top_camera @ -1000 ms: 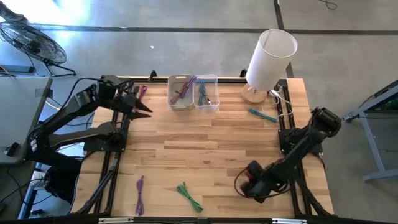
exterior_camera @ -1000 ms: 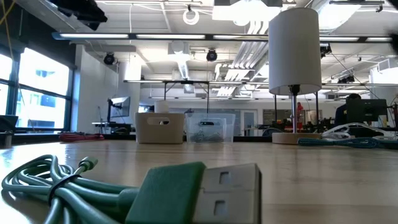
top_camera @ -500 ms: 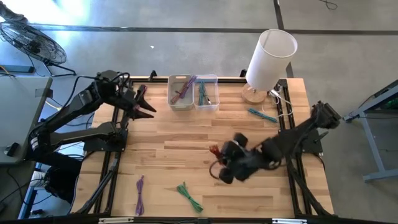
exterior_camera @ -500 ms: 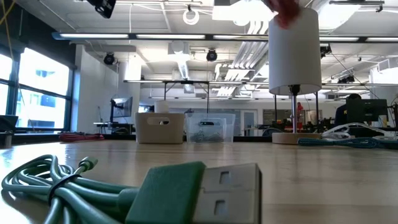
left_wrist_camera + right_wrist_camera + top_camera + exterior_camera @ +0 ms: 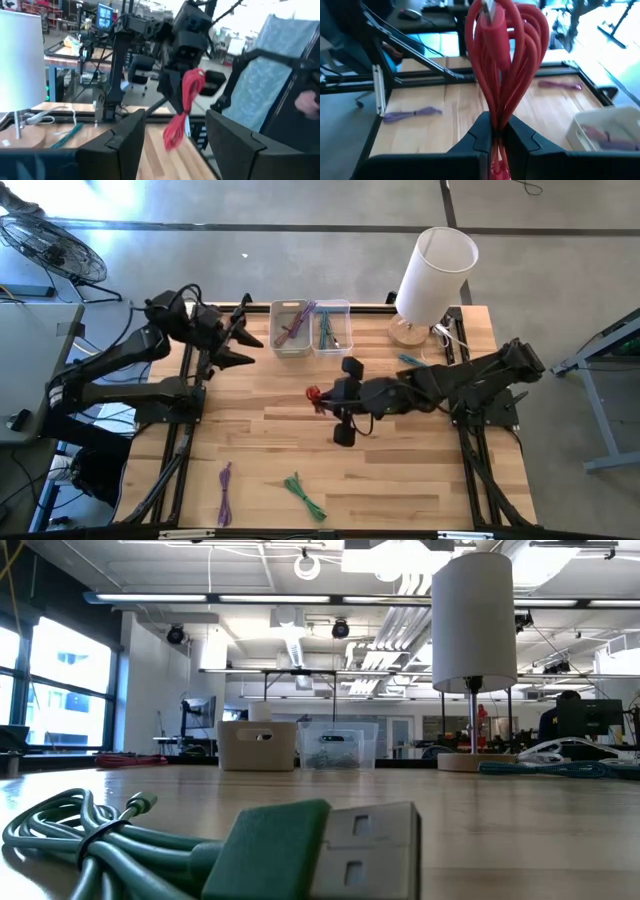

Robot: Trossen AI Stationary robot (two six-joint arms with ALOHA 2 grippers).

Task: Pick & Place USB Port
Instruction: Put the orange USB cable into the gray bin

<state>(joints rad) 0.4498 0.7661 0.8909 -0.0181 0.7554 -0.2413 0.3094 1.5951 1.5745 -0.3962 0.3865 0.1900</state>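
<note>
1. Pale wood planks make up the butcher-block table [image 5: 400,470], framed by black rails, with both dark arms reaching over it.
2. The tall white cylindrical lamp on a round wooden base [image 5: 432,272] stands at the far right corner of the table.
3. The right gripper [image 5: 318,397] hangs over the middle of the table, its fingers clamped together on the bundled red USB cable [image 5: 506,60]; the cable's loops stand out beyond the fingertips, clear of the wood.
4. The left gripper [image 5: 247,343] is held above the far left part of the table, just beside the bins, with its fingers [image 5: 117,145] spread well apart and nothing between them; it faces the red cable.
5. Two small bins sit side by side at the far edge: the grey opaque bin [image 5: 290,329] holding purple cables, and the clear plastic bin [image 5: 333,329] holding green ones.
6. The coiled green USB cable [image 5: 304,495] lies near the front edge, and the coiled purple USB cable [image 5: 225,492] lies to its left, apart from it.
7. The teal cable [image 5: 420,364] lies near the lamp's base.
</note>
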